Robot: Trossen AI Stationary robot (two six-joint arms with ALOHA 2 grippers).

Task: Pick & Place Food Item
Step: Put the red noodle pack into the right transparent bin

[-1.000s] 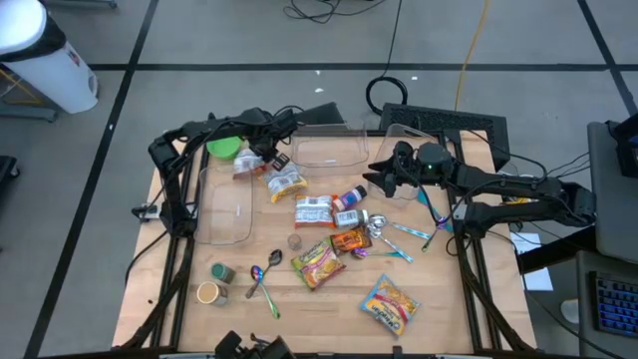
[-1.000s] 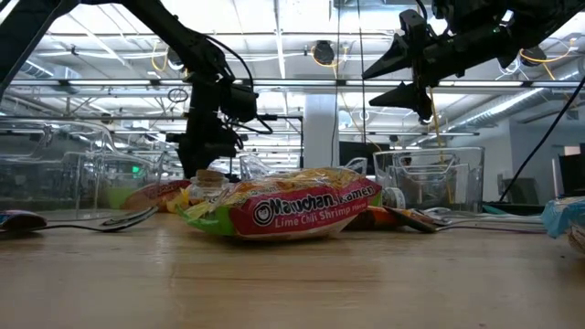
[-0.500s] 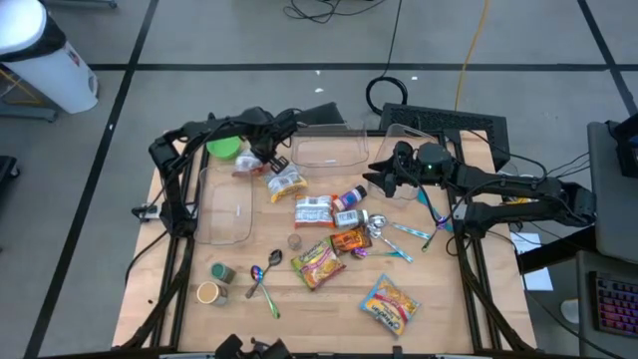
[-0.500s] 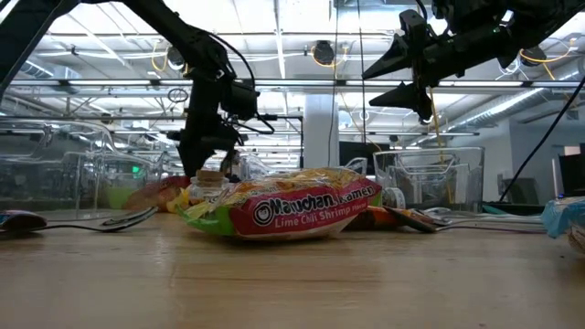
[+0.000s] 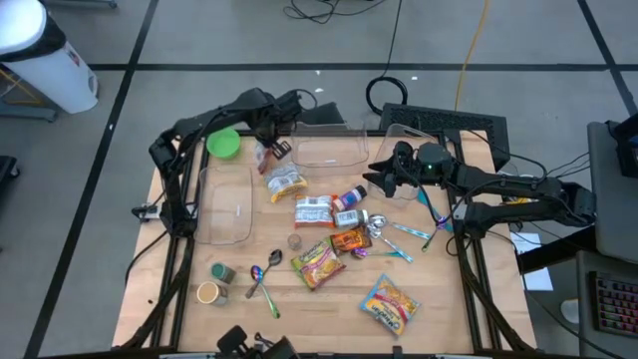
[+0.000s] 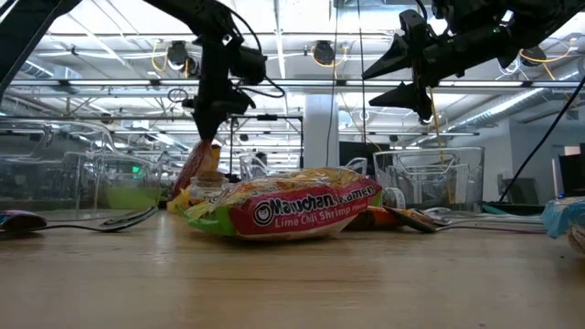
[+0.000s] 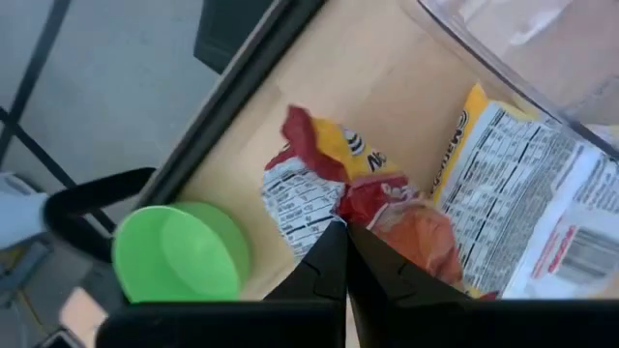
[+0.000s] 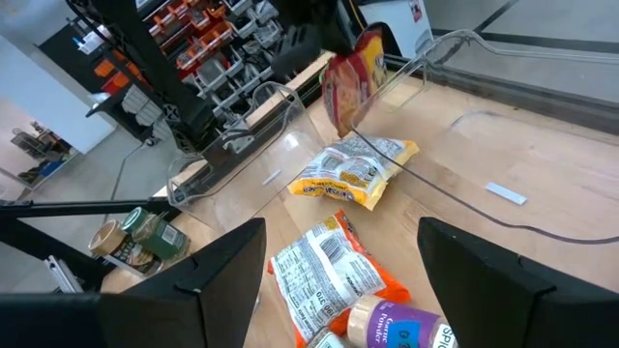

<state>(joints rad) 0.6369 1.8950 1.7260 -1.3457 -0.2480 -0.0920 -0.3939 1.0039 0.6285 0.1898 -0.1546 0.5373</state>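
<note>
Lifted since the earlier frame, one crinkled red-and-yellow snack bag (image 5: 263, 155) hangs pinched in the left gripper (image 5: 267, 150); the right gripper (image 5: 378, 179) gapes empty above the edge of one clear plastic bin (image 5: 327, 149).

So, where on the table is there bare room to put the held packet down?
The left gripper holds a red snack packet off the table. Bare wood lies between the spoons and the ramen packet at the near right, and along the near edge. The middle is crowded with packets. The clear bin on the left and the far one look empty.
</note>
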